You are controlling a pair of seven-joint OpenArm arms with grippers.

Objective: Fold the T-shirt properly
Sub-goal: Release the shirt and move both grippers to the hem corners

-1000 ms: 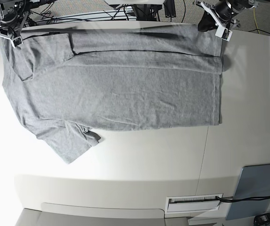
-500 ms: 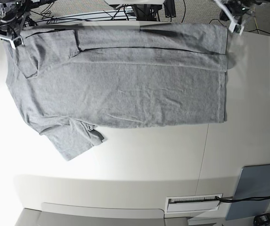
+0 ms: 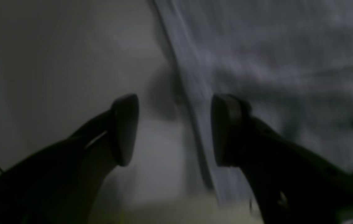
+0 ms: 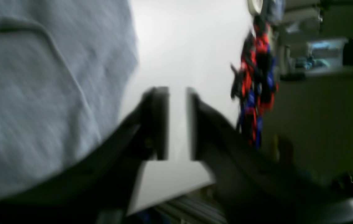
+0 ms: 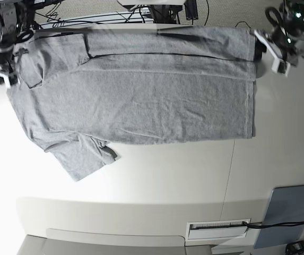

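The white table (image 5: 157,180) bears the grey T-shirt (image 5: 141,95), partly folded.

a robotics lab: white table (image 5: 167,175) ringed by loose cables (image 5: 67,20).

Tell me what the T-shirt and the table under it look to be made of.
T-shirt: soft knit fabric, likely cotton jersey; heathered grey, matte, with fine wrinkles and stitched hems. Table: hard, smooth off-white board, probably laminate or painted; it shows a soft sheen and a straight seam between panels.
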